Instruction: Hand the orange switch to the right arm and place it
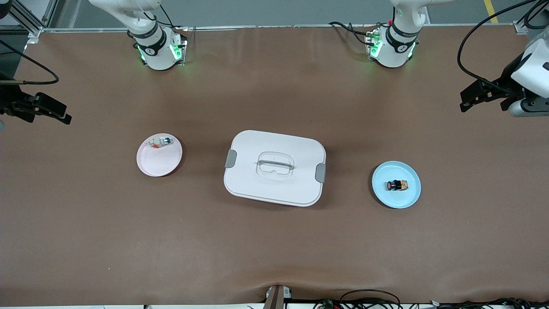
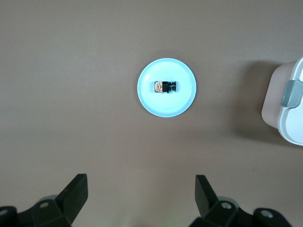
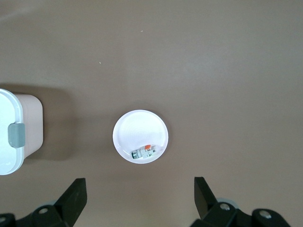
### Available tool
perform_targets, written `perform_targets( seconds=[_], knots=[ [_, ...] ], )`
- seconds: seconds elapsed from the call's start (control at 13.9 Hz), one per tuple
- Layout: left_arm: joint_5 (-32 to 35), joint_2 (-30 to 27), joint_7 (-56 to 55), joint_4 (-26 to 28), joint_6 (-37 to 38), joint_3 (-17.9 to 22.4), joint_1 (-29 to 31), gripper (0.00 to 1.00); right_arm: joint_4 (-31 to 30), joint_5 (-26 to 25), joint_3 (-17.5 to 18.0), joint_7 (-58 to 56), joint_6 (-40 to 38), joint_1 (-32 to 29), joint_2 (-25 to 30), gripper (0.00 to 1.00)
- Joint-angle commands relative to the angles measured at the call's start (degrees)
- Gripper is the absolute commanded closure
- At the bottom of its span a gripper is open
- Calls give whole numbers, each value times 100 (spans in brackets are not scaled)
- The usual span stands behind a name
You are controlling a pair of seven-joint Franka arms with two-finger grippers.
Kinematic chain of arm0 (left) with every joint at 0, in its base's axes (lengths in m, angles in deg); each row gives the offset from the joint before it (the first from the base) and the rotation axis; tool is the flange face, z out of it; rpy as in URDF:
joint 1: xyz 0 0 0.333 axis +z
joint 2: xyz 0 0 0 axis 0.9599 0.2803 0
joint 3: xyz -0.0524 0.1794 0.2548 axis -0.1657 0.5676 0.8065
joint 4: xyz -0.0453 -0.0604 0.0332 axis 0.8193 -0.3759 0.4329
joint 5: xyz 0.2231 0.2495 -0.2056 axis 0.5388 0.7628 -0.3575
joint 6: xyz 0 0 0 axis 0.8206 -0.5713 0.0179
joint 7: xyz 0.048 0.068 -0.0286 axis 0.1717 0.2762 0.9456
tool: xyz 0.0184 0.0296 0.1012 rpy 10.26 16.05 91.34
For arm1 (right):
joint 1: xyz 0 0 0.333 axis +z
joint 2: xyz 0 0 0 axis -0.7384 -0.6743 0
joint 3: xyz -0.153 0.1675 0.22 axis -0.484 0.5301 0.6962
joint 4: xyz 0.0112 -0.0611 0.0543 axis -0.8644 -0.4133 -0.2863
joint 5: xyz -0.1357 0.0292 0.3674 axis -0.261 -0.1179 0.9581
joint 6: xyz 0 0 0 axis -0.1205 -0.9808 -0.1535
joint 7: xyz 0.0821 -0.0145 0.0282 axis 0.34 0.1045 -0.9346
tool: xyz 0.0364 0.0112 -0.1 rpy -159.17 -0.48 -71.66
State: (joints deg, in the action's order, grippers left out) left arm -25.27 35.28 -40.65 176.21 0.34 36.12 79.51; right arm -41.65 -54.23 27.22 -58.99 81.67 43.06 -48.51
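The orange switch (image 1: 397, 185) lies on its side on a light blue plate (image 1: 396, 201) toward the left arm's end of the table. It also shows in the left wrist view (image 2: 164, 87), on the plate (image 2: 165, 106). My left gripper (image 1: 469, 98) (image 2: 141, 182) is open and empty, high over the table at that end, well apart from the switch. My right gripper (image 1: 55, 112) (image 3: 140, 185) is open and empty, high over the table at the right arm's end.
A white lidded box (image 1: 274, 167) with grey clips stands mid-table, seen too in the left wrist view (image 2: 293, 104) and the right wrist view (image 3: 12, 137). A pale plate (image 1: 158, 165) (image 3: 139, 125) holds a white, green-tipped part (image 1: 162, 141) (image 3: 143, 152).
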Motion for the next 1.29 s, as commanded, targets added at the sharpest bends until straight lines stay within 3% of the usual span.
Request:
perform_targets(
  seconds=[0.0,0.43,0.86,1.22],
  knots=[
    [121,167,65,-113,91,14,10,0,-101,-33,16,-67,39,-55,141,0],
    [121,571,-50,97,-277,14,-51,0,-101,-33,16,-67,21,-64,140,0],
    [121,422,-181,1361,-1515,-48,-42,0,-92,-41,16,-67,30,-64,140,0],
    [121,369,-199,2469,-3052,-48,-34,0,-92,-41,16,-67,12,-64,140,0]
  ],
)
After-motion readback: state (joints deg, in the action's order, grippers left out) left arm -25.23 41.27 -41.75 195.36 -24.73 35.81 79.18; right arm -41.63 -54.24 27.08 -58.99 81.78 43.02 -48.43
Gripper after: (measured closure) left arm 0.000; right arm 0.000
